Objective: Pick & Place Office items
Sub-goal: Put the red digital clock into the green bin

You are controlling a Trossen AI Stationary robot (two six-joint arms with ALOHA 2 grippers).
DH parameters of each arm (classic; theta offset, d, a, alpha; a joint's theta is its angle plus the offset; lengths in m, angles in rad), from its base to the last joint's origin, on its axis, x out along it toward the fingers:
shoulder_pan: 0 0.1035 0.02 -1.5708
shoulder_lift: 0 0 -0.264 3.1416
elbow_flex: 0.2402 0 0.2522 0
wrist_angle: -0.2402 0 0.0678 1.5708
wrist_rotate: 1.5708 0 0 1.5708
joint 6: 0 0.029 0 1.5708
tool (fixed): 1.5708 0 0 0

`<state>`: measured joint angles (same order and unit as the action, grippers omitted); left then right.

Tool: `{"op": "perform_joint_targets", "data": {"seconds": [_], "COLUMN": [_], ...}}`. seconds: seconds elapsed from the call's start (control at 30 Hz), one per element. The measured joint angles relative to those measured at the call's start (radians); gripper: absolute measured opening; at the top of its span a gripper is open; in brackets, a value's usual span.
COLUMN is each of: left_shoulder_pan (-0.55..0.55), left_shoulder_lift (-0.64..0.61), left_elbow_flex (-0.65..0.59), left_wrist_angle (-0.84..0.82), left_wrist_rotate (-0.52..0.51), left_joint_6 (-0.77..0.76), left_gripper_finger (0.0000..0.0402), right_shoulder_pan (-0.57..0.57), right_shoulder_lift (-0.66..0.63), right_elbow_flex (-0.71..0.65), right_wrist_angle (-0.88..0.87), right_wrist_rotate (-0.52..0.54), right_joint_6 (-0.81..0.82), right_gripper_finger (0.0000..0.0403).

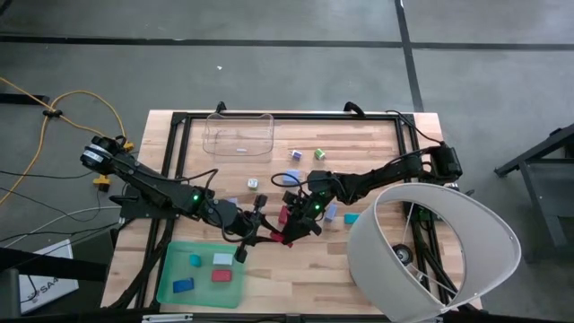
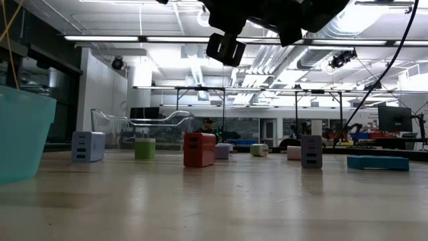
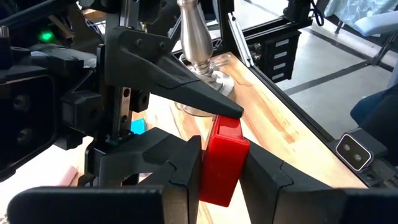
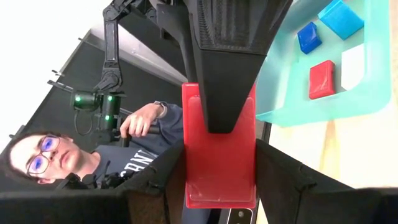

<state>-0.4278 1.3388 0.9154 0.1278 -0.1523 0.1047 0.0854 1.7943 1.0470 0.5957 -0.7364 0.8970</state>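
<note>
Handover at the table's middle: a red block (image 4: 219,171), one of the office items, is gripped from two sides at once. The left gripper (image 1: 269,235) is brought in from 9 o'clock and the right gripper (image 1: 301,213) from 3 o'clock, and the two meet over the bare wood.

The greatest risk is judged to be a tug between the arms. If one arm is drawn away before the other's grip is let go, the block may be twisted askew or flicked out onto the table. If both grips are loosened together, it may simply be dropped short of the green tray (image 1: 175,262), which is seen at 7 o'clock from the meeting point. The jaws are so tightly interleaved that one arm's finger may also be clipped by the other's.

In the left wrist view the block is seen wedged between that arm's own fingers, pressed on both flanks, with the tip of the other arm's finger laid on its upper edge. In the right wrist view it is likewise clamped between the right fingers, with a left finger lying across its face. A clear bin (image 1: 239,135) stands at 11 o'clock, and a person (image 4: 124,155) is seen beyond the table.
</note>
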Motion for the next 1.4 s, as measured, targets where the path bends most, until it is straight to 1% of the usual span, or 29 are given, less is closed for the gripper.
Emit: {"op": "perform_joint_targets", "data": {"seconds": [0.43,0.6,0.8,1.0,1.1,1.23,1.33,1.4], "left_shoulder_pan": [-0.001,-0.002,-0.002,-0.002,-0.002,-0.002,-0.010,-0.018], "left_shoulder_lift": [0.000,0.000,0.000,0.000,0.000,0.000,-0.010,-0.026], "left_elbow_flex": [0.000,-0.001,-0.001,-0.001,-0.001,-0.001,-0.001,-0.001], "left_wrist_angle": [0.000,-0.005,-0.003,-0.002,-0.001,-0.009,-0.063,-0.105], "left_wrist_rotate": [-0.004,0.009,0.007,0.003,0.002,-0.001,-0.004,-0.002], "left_joint_6": [-0.004,-0.029,-0.040,-0.038,-0.037,-0.050,-0.064,-0.099], "left_gripper_finger": [0.0082,0.0077,0.0056,0.0064,0.0063,0.0063,0.0063,0.0063], "right_shoulder_pan": [0.000,0.000,0.000,0.000,0.000,0.000,-0.004,-0.007], "right_shoulder_lift": [0.000,0.000,0.000,0.000,0.000,0.000,0.000,0.000], "right_elbow_flex": [0.000,0.000,0.000,0.000,0.000,0.000,0.000,0.000], "right_wrist_angle": [-0.001,-0.008,-0.014,-0.014,-0.014,-0.014,-0.014,-0.014], "right_wrist_rotate": [-0.001,0.003,0.006,0.004,-0.013,-0.067,-0.097,-0.118], "right_joint_6": [-0.003,-0.006,-0.006,-0.006,-0.004,-0.003,-0.003,-0.003], "right_gripper_finger": [0.0154,0.0180,0.0216,0.0236,0.0238,0.0238,0.0238,0.0238]}}
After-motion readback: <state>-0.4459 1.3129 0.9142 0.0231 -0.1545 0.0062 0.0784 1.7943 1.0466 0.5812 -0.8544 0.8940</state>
